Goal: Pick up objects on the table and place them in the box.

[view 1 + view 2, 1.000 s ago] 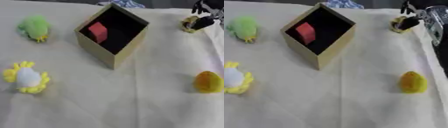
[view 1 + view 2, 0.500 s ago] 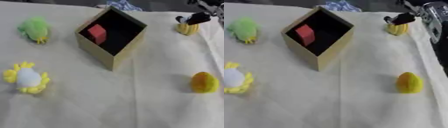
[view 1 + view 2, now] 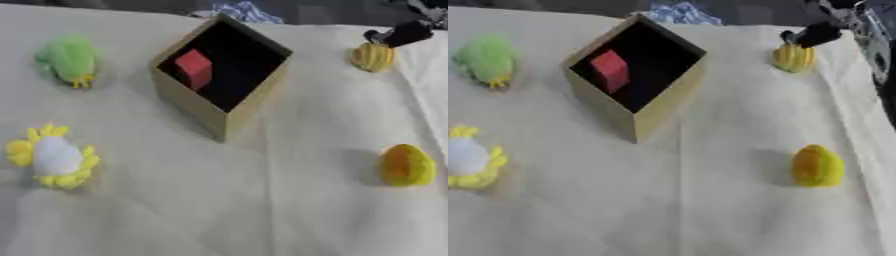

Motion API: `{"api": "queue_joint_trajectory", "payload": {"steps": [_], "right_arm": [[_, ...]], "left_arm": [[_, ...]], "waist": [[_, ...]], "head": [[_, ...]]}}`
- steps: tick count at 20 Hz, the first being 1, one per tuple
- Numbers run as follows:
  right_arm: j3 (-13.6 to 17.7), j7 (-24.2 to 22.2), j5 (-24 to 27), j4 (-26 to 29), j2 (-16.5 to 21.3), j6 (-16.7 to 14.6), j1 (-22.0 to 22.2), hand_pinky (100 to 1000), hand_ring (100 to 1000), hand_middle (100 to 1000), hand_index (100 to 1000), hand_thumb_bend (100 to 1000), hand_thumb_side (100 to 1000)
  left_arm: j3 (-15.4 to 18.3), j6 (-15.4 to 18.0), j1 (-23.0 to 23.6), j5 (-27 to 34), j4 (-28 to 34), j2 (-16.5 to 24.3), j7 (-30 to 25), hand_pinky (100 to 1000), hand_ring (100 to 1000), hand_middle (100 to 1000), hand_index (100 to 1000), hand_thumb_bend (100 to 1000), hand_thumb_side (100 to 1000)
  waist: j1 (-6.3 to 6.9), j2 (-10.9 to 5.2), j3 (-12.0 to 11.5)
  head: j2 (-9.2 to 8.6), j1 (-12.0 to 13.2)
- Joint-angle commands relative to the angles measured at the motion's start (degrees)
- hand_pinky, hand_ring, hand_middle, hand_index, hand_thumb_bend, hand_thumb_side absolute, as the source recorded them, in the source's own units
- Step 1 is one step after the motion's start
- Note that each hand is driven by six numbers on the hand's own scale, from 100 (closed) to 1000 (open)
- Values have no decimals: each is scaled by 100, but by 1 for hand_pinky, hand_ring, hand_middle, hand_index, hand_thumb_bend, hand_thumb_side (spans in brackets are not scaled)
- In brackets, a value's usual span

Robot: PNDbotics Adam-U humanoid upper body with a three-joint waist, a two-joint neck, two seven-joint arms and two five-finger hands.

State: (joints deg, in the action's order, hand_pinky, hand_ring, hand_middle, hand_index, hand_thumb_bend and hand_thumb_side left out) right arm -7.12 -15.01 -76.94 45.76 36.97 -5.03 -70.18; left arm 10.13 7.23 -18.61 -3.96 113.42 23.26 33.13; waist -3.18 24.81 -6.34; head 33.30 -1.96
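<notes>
An open cardboard box (image 3: 199, 111) stands askew in the middle of the table with a red block (image 3: 194, 69) inside it. A ribbed yellow toy (image 3: 373, 56) lies at the far right. My right hand (image 3: 405, 34) comes in from the upper right corner, and its dark tip touches the toy's top edge; the rest of the hand is cut off. A green plush (image 3: 68, 60) lies far left, a white and yellow plush (image 3: 52, 156) near left, and a yellow-orange egg-shaped toy (image 3: 406, 165) near right. My left hand does not show.
The table is covered by a cream cloth (image 3: 262, 210) with creases. Its right edge (image 3: 875, 100) runs close beside the two yellow toys. A blue patterned thing (image 3: 247, 11) lies just behind the box at the far edge.
The camera has stayed put. My right hand, which lay over the ribbed yellow toy, now sits at its upper right edge. The toy has stayed on the cloth.
</notes>
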Motion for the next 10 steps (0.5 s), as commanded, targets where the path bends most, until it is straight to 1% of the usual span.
{"api": "queue_joint_trajectory", "payload": {"steps": [1, 3, 4, 5, 6, 8, 10], "right_arm": [[144, 197, -106, -50, 95, -35, -101, 834, 867, 716, 786, 438, 725], [168, 299, -105, -105, 83, -50, -100, 806, 850, 657, 697, 444, 681], [182, 376, -109, -122, 80, -29, -96, 790, 835, 592, 627, 446, 664], [193, 463, -121, -142, 75, 6, -87, 785, 830, 570, 601, 446, 656], [200, 544, -134, -168, 72, 39, -79, 773, 813, 503, 498, 450, 610], [209, 698, -182, -213, 71, 106, -60, 767, 801, 458, 392, 451, 577], [209, 810, -252, -259, 73, 127, -40, 765, 791, 416, 319, 454, 555]], "left_arm": [[54, 21, -38, -12, 117, 131, -2, 716, 623, 590, 756, 350, 527], [53, 23, -43, -5, 117, 128, -3, 717, 623, 589, 756, 349, 528], [53, 24, -46, -2, 117, 129, -3, 717, 623, 589, 756, 348, 528], [54, 25, -50, 1, 117, 130, -3, 717, 623, 589, 755, 348, 527], [54, 26, -52, 5, 117, 130, -2, 716, 623, 589, 755, 348, 528], [55, 25, -55, 17, 117, 129, 0, 717, 623, 589, 756, 349, 529], [56, 23, -59, 26, 117, 130, 0, 717, 623, 589, 756, 348, 529]], "waist": [[31, -143, -14], [33, -133, -22], [36, -128, -30], [38, -123, -40], [40, -118, -49], [47, -105, -61], [56, -93, -68]], "head": [[18, -11], [11, -23], [9, -25], [10, -27], [12, -27], [16, -29], [19, -35]]}}
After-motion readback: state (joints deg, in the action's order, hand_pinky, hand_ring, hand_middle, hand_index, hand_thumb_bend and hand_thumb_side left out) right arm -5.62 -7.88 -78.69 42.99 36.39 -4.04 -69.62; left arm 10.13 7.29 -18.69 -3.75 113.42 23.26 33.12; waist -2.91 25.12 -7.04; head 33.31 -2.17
